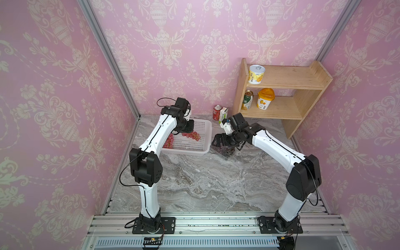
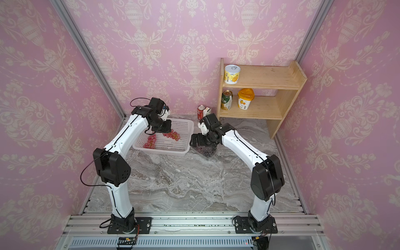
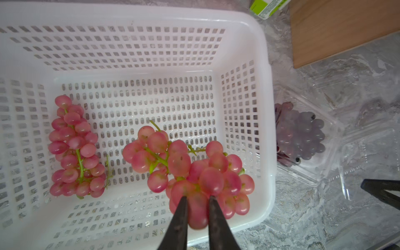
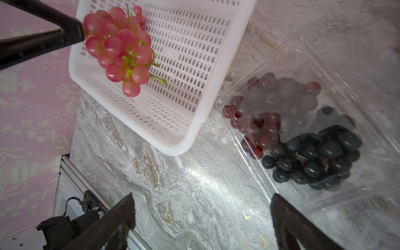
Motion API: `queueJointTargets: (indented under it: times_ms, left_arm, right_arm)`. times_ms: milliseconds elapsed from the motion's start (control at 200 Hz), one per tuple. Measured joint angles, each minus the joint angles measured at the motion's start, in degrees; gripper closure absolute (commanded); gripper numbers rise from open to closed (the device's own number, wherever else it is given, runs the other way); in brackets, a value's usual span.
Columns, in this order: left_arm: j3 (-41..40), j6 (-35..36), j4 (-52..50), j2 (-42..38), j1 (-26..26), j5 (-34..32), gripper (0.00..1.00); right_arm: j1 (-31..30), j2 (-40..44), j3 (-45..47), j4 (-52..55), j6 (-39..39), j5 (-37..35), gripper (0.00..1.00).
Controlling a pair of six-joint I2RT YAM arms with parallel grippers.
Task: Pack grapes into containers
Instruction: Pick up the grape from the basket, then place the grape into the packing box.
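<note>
My left gripper (image 3: 198, 198) is shut on a light pink-red bunch of grapes (image 3: 194, 171), which hangs above the right end of the white basket (image 3: 268, 91). The right wrist view shows this bunch (image 4: 119, 49) clear of the basket floor. Another pink bunch (image 3: 73, 147) lies in the basket's left part. Beside the basket a clear clamshell container (image 4: 292, 46) sits with its lid open. It holds near-black grapes (image 4: 320, 155) and dark red-purple grapes (image 4: 259, 121). My right gripper (image 4: 201, 205) stands open over bare marble next to that container. In both top views it (image 1: 218, 140) partly hides the container.
A wooden shelf (image 1: 281, 95) with yellow tubs and cans stands at the back right. A red can (image 1: 217, 112) and a green carton (image 1: 224, 114) stand behind the basket. Pink walls close in three sides, and an aluminium rail (image 1: 216, 223) runs along the front.
</note>
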State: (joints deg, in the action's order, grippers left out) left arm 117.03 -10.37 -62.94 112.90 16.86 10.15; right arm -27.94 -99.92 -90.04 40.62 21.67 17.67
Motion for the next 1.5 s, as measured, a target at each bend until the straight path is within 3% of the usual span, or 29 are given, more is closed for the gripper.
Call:
queueJointTargets:
  times_ms: [160,445,680,916,1201,1496]
  left_arm:
    - [7.39,-0.07,-2.97,-0.13,2.82,0.02,0.81]
    - [9.44,-2.43,-3.21,-0.55,7.93,0.76,0.80]
    - [15.91,-4.42,-3.15,0.17,13.38,1.84,0.80]
    - [21.40,-5.86,-3.10,4.90,18.73,2.25,0.79]
    - [27.08,-7.58,-3.08,11.30,24.46,3.43,0.80]
    - [32.46,-10.12,-1.38,17.88,29.27,6.21,0.79]
  right_arm:
    - [3.15,4.22,2.08,0.57,0.57,0.37,0.01]
    - [10.60,12.74,7.89,2.40,0.85,0.37,0.01]
    - [17.33,20.41,15.41,4.28,1.03,0.33,0.01]
    - [22.47,26.84,23.80,5.25,2.32,-0.74,0.01]
    - [37.57,30.86,32.44,5.60,5.29,-2.49,0.01]
    - [42.10,32.48,35.47,2.95,7.80,-0.85,0.01]
